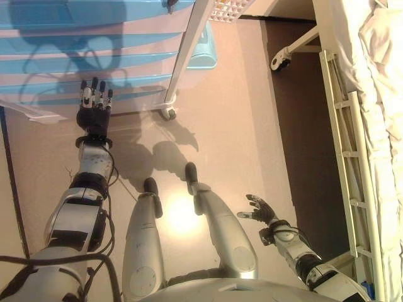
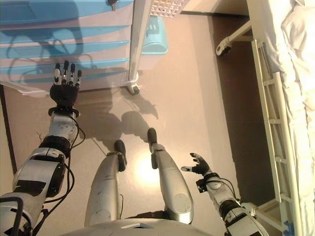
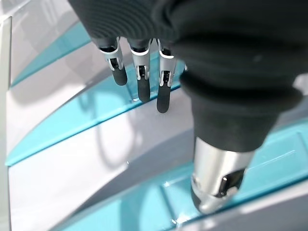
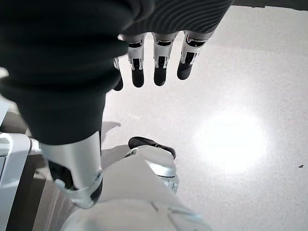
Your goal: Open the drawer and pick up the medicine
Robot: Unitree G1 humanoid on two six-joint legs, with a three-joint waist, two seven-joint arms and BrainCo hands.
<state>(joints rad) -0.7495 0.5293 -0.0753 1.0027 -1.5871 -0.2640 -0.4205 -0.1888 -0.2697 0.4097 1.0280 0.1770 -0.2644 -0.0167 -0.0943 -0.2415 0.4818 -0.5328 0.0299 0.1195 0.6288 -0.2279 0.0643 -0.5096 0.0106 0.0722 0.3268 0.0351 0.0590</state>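
Reaching out toward the drawer unit (image 1: 94,56), the left robot hand (image 1: 93,107) has its fingers (image 3: 140,77) straight and spread, holding nothing. The fingertips hang close over one of the blue drawer fronts (image 3: 86,115), near the lower rows of the stack, though I cannot tell whether they touch it. The hand looks placed there to find an edge to hook, since these fronts slope and overlap like slats and show no separate handle. Every drawer I can see sits shut, so the opening step seems not yet done.

The medicine is nowhere in sight; presumably it lies inside one of the closed drawers, but which one cannot be told.

The right robot hand (image 1: 259,211) hangs low at the robot's right side over the bare floor (image 1: 227,113), well apart from the unit, fingers loosely open and empty. It appears kept back to stay clear, perhaps free to take the medicine once a drawer is out.

The unit stands on casters (image 1: 167,113), so a pull could roll it rather than slide the drawer. A bed (image 1: 371,94) with a white side rail (image 1: 346,145) runs along the far right.
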